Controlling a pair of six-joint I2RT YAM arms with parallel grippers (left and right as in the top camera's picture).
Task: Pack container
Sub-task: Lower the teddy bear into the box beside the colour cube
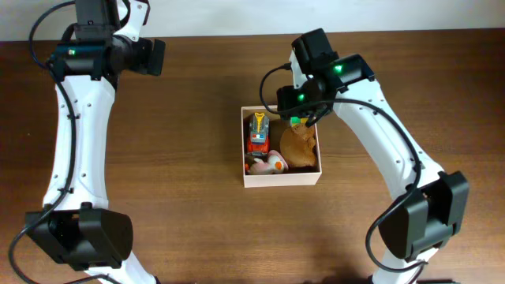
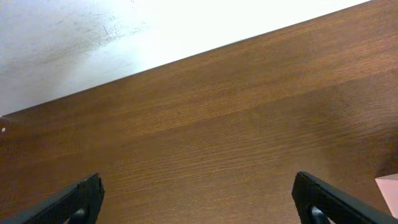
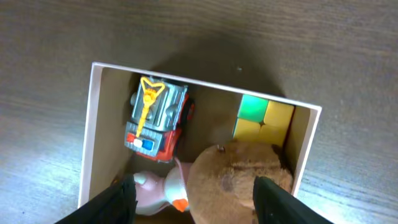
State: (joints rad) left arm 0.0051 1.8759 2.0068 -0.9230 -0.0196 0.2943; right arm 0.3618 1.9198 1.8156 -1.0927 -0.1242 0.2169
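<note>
The container (image 1: 281, 179) is a square white-walled cardboard box with a tan inside, at the table's middle. It holds a red and grey toy truck (image 1: 257, 132), a white and pink toy with an orange beak (image 1: 273, 162), a brown plush (image 1: 299, 147) and a green and yellow cube (image 1: 295, 122). My right gripper (image 3: 196, 202) is open and empty, hovering above the box (image 3: 87, 143) over the plush (image 3: 239, 180), truck (image 3: 155, 118), white toy (image 3: 155, 186) and cube (image 3: 264, 118). My left gripper (image 2: 199, 202) is open and empty over bare table at the far left.
The brown wooden table (image 1: 173, 197) ends at a white wall along the back (image 1: 237, 16). A corner of the box shows at the left wrist view's right edge (image 2: 390, 190). Both arm bases stand at the front edge.
</note>
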